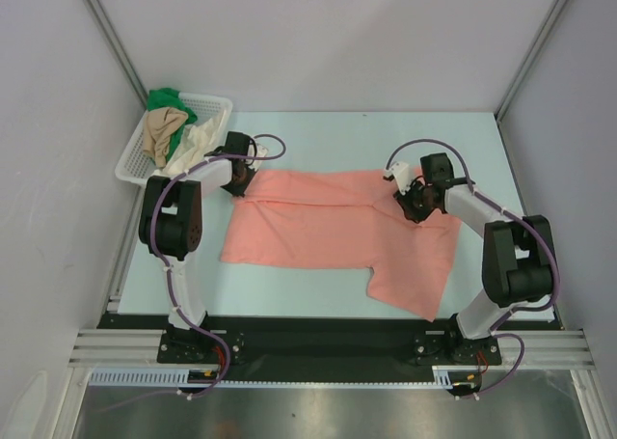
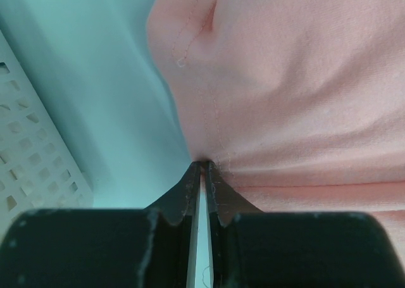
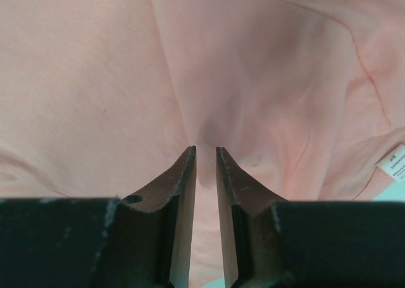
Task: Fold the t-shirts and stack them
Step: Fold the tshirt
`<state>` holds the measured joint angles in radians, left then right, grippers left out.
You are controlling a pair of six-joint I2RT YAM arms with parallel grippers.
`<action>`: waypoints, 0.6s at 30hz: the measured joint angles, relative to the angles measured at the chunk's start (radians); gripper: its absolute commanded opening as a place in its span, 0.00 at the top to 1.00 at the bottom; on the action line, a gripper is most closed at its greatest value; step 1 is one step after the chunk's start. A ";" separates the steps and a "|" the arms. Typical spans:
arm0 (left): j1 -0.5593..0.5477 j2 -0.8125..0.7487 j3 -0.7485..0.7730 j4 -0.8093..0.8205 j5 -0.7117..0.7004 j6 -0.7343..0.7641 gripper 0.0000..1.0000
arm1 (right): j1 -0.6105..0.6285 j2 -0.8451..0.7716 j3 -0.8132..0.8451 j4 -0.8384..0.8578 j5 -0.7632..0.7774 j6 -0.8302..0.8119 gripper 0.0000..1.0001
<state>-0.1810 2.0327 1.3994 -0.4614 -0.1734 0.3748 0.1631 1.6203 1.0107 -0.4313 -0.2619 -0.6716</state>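
A salmon-pink t-shirt (image 1: 318,229) lies spread flat on the pale blue table, one sleeve toward the near right. My left gripper (image 1: 242,180) is at the shirt's far left corner. In the left wrist view its jaws (image 2: 204,164) are pressed together on the stitched hem of the pink cloth (image 2: 291,79). My right gripper (image 1: 407,203) is on the shirt's far right part, near the collar. In the right wrist view it (image 3: 205,150) stands narrow, with a puckered fold of the pink cloth (image 3: 95,79) beneath the jaws. A green t-shirt (image 1: 166,98), a tan one (image 1: 162,130) and a cream one (image 1: 202,138) lie bunched in the basket.
The white lattice basket (image 1: 130,159) stands at the far left corner, close beside my left arm; its wall shows in the left wrist view (image 2: 31,155). A white label (image 3: 395,163) sits at the pink shirt's collar. Grey walls and frame posts close in the table.
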 measured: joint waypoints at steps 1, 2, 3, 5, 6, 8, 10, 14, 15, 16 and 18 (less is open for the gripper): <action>0.000 0.000 -0.001 0.001 0.000 0.000 0.89 | 0.002 0.004 0.002 0.000 -0.001 -0.003 0.75; 0.000 -0.001 -0.002 0.002 -0.001 0.000 0.89 | 0.003 0.009 0.002 0.000 -0.002 -0.003 0.76; 0.000 -0.002 -0.003 0.004 -0.001 0.000 0.89 | 0.004 0.014 0.002 -0.002 -0.003 -0.004 0.75; 0.000 -0.002 -0.005 0.006 -0.002 0.000 0.89 | 0.005 0.024 0.002 -0.005 -0.008 -0.009 0.75; 0.000 -0.003 -0.006 0.008 -0.002 0.000 0.89 | 0.006 0.029 0.002 -0.008 -0.009 -0.011 0.75; 0.000 -0.004 -0.008 0.011 -0.003 0.000 0.89 | 0.008 0.032 0.002 -0.012 -0.009 -0.014 0.75; 0.000 -0.004 -0.009 0.012 -0.004 0.000 0.89 | 0.011 0.032 0.002 -0.013 -0.009 -0.014 0.74; 0.000 -0.004 -0.009 0.013 -0.005 0.000 0.89 | 0.018 0.033 0.002 -0.012 -0.008 -0.016 0.75; 0.000 -0.004 -0.009 0.013 -0.005 0.000 0.89 | 0.019 0.035 0.002 -0.011 -0.008 -0.018 0.74; 0.000 -0.004 -0.009 0.012 -0.005 0.000 0.89 | 0.019 0.038 0.002 -0.009 -0.006 -0.019 0.71; 0.000 -0.004 -0.009 0.013 -0.005 0.000 0.89 | 0.022 0.046 0.002 -0.005 0.000 -0.021 0.70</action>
<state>-0.1810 2.0285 1.3903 -0.4488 -0.1783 0.3744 0.1852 1.6665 1.0126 -0.4358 -0.2623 -0.6930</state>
